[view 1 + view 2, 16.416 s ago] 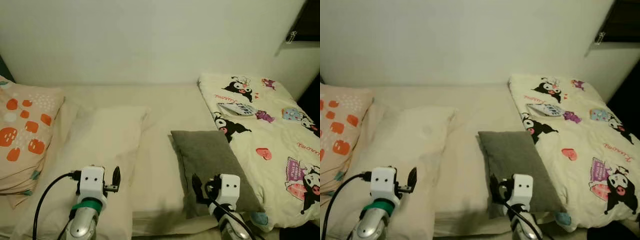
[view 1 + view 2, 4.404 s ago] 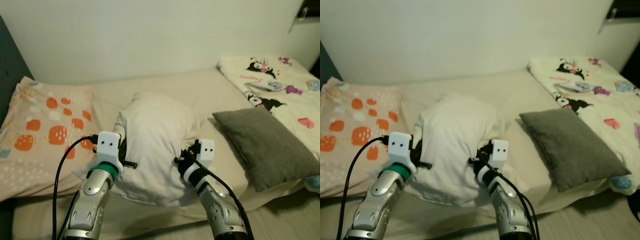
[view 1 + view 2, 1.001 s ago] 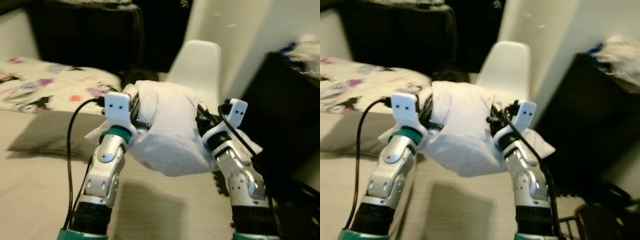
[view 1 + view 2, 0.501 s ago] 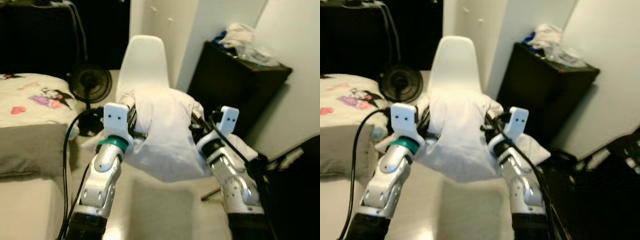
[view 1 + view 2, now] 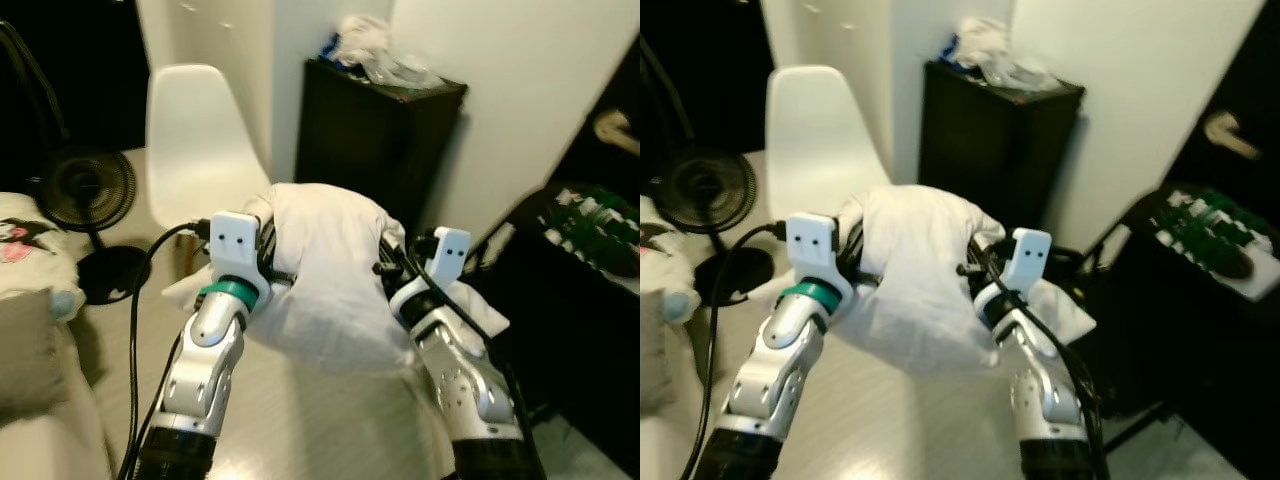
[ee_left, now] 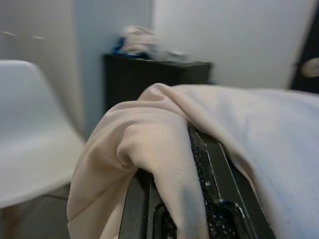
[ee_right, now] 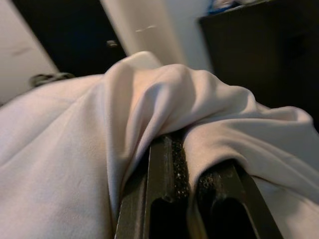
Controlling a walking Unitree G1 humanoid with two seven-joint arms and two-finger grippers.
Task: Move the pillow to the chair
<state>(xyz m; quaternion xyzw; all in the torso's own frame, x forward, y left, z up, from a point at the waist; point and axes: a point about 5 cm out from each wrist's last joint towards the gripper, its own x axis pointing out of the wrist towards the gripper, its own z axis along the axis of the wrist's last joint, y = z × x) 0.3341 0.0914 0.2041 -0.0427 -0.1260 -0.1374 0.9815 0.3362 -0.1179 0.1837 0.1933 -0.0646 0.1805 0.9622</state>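
Note:
I carry a white pillow [image 5: 325, 270] in the air between both arms, bunched and sagging in the middle. My left gripper [image 5: 268, 262] is shut on the pillow's left side, its cloth folded over the black fingers [image 6: 209, 184]. My right gripper [image 5: 392, 268] is shut on the pillow's right side, where the fabric wraps its fingers [image 7: 169, 174]. The white plastic chair [image 5: 195, 130] stands ahead and to the left, beyond the pillow, with a bare seat.
A black cabinet [image 5: 375, 140] with crumpled things on top stands against the wall right of the chair. A black floor fan [image 5: 85, 195] sits left of the chair. The bed's corner [image 5: 30, 330] is at far left. Dark furniture with green items [image 5: 595, 230] is on the right.
The view has swung further right: the chair has shifted toward the left of the picture and the cabinet to the centre. The pillow stays held between both grippers.

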